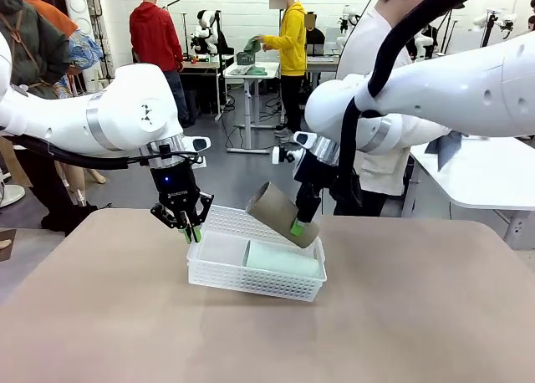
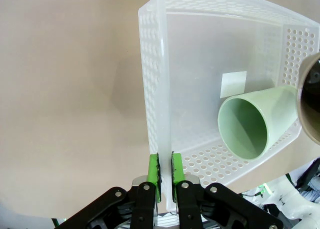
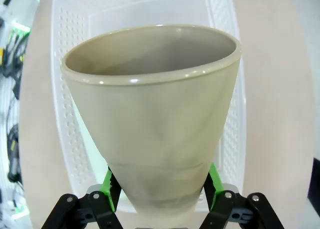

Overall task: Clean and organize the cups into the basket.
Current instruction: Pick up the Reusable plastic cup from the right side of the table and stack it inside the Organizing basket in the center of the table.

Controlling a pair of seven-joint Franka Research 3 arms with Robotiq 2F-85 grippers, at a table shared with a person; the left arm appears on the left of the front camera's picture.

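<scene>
Clamping with the right end effector [image 1: 304, 225] around the narrow base of the brown cup [image 1: 276, 209], jaws standing fairly wide to fit it. Holding that cup in the air, tilted, long axis running from the pads up and out toward the robot's left, open mouth pointing away from the fingers.

Hovering just above the mint green cup [image 1: 281, 259], lying on its side directly beneath this end effector inside the basket [image 1: 251, 284], mouth facing away toward the other arm. Looking along the fingers and finding the basket's white floor straight beyond the brown cup's rim.

Judging the free strip of floor to be lying past the mint green cup, on the side away from this end effector, roughly under the brown cup's mouth rather than under its base. Probably calling for laying the long axis down alongside the mint green cup and shifting that way before lowering.

Farther off, pinching shut with the left end effector [image 1: 192, 230] on the basket's lattice wall, one pad inside and one outside, seemingly tipping or steadying the basket on the worktop [image 1: 100, 316]. Sitting nearer the free space, yet occupied, so leaving the placing to the right end effector.
</scene>
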